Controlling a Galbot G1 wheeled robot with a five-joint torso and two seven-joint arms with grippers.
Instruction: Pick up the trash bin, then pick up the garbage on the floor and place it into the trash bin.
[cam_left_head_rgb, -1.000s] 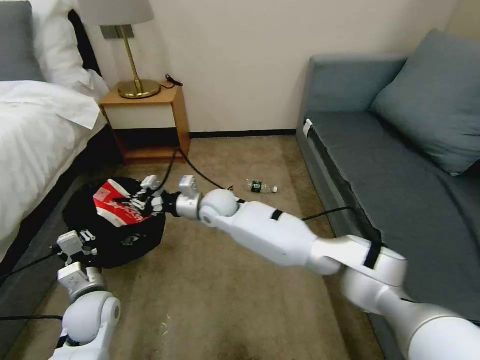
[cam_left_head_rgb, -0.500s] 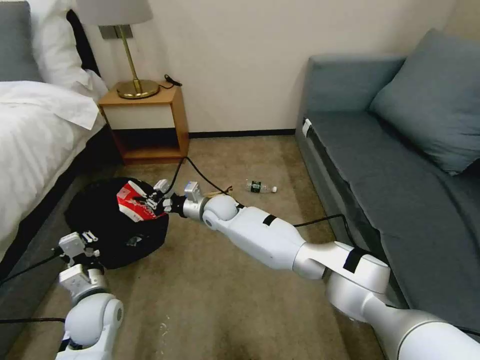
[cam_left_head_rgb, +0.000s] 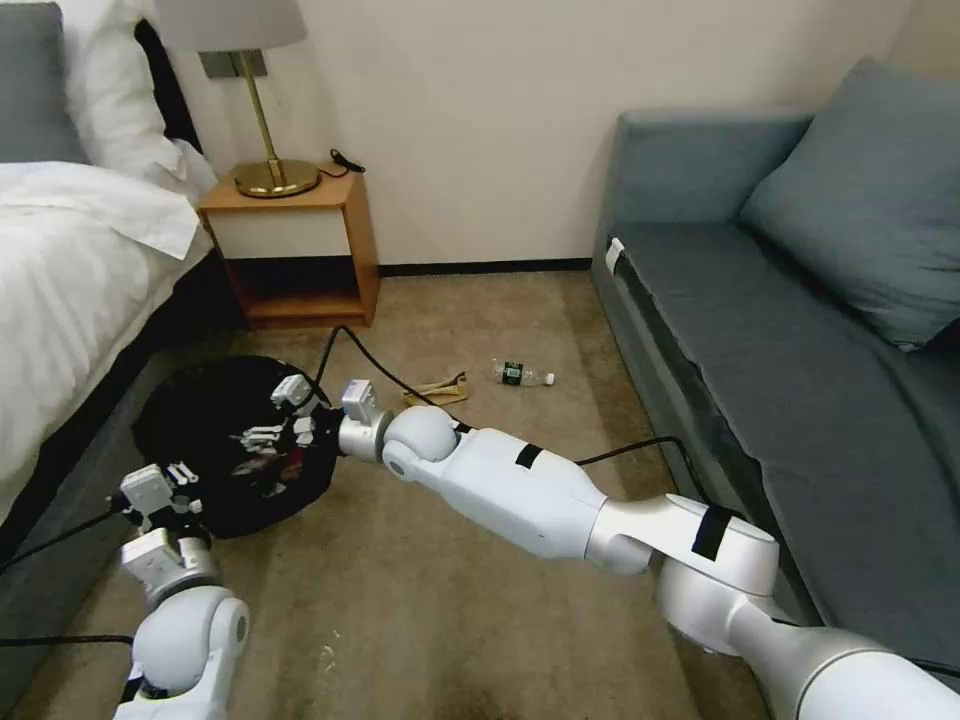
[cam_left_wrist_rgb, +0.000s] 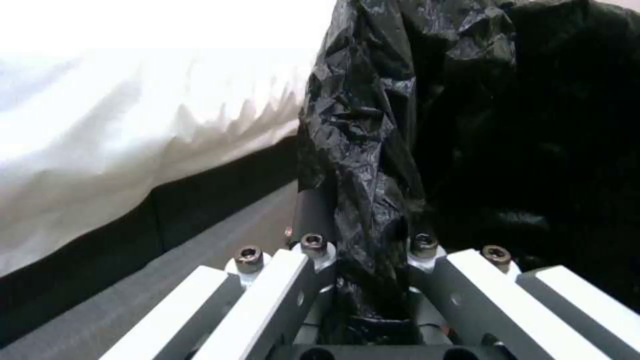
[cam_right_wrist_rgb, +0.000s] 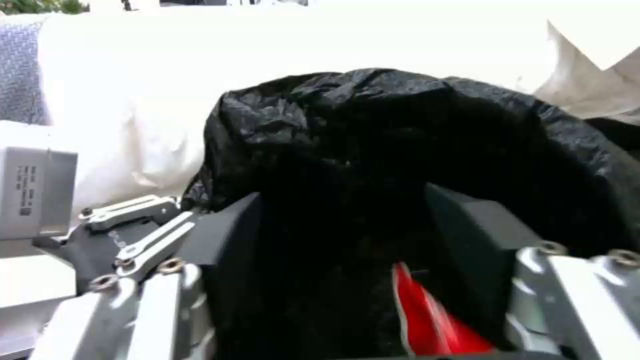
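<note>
Head view: the bin (cam_left_head_rgb: 200, 450) hangs above the floor (cam_left_head_rgb: 420, 600) by the bed (cam_left_head_rgb: 70, 300). The left gripper (cam_left_wrist_rgb: 363, 280) pinches its black bag rim. The right gripper (cam_left_head_rgb: 275, 425) is spread wide above the bin, a red carton (cam_right_wrist_rgb: 427, 325) below it. A bottle (cam_left_head_rgb: 522, 375) lies apart.

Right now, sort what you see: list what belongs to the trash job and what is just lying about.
Job: bin, its rim clamped by the left gripper; right gripper, open over it; red carton inside the bin; tan paper and bottle on the floor.

Lying about: bed, lamp, nightstand, sofa, cable.
</note>
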